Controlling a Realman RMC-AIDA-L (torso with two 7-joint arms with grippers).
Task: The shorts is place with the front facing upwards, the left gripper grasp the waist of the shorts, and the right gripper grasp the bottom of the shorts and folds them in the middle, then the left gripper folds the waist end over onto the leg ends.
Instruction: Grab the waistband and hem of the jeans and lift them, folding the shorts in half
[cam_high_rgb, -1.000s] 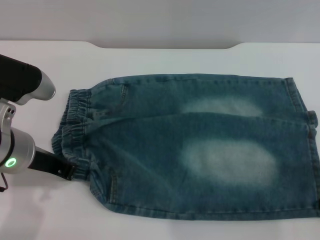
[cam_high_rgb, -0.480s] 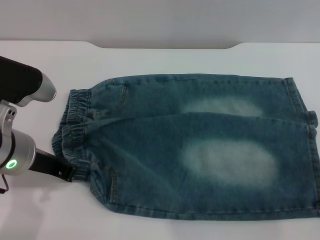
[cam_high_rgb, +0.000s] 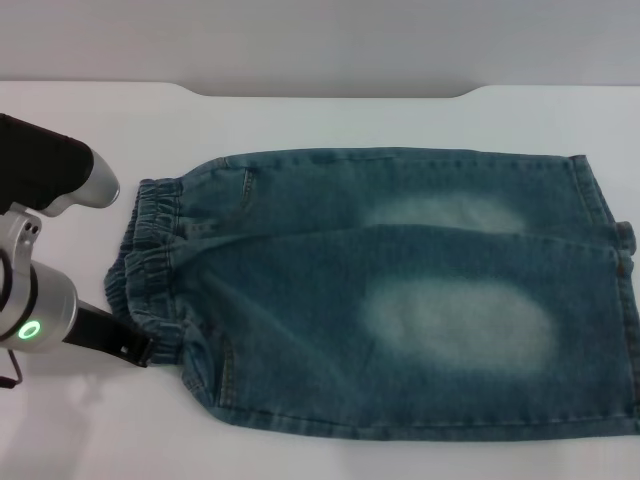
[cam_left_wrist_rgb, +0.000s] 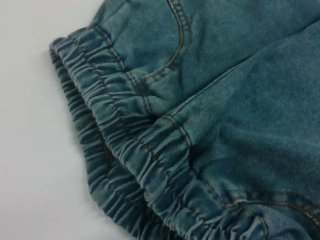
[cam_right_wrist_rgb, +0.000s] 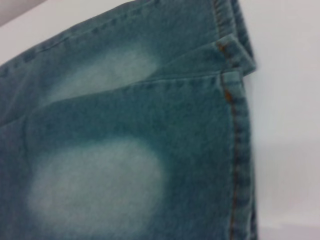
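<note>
Almost still over the last second, the left gripper now has its black tip at the near corner of the waist of the shorts, touching or just overlapping the gathered band where it already sat a moment ago. Any shift is small, and it reads as a hold on the waist rather than the final approach to one. The jaws are pinching the fabric, though the left wrist view shows only the ruffled band, close below the camera.

The shorts lie flat and have not moved. They appear already folded lengthwise, one leg lying over the other. Their long axis runs left to right across the surface, waist pointing left toward the gripper, the leg ends pointing right at the frame's edge.

The right gripper is not visible in any view; its wrist camera looks onto the stitched hems.
</note>
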